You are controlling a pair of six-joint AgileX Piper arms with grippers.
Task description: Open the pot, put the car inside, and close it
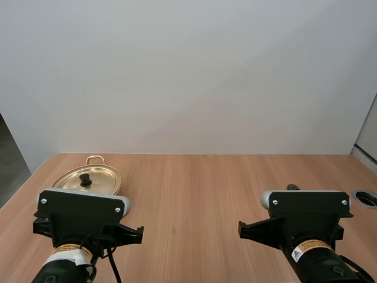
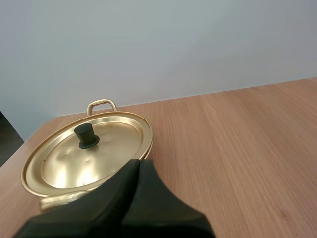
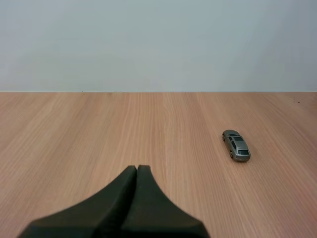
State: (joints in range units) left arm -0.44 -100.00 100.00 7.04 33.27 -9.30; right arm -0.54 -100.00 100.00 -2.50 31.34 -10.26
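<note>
Pot (image 2: 102, 101) sits toward the far-left corner of the table (image 1: 224, 188), lid (image 2: 99, 156) on, black knob (image 2: 85, 135) upright. Left gripper (image 2: 138, 163) — fingers pressed together into one dark wedge, holding nothing — hangs just before the lid's near rim. Car (image 3: 236, 146), small and grey, rests on the bare wood toward the table's right edge, well apart from the pot. Right gripper (image 3: 137, 169) — fingers likewise together, empty — is short of the car.

left pincer (image 2: 138, 166) closed, just before lidded gold pot (image 2: 86, 153)
</note>
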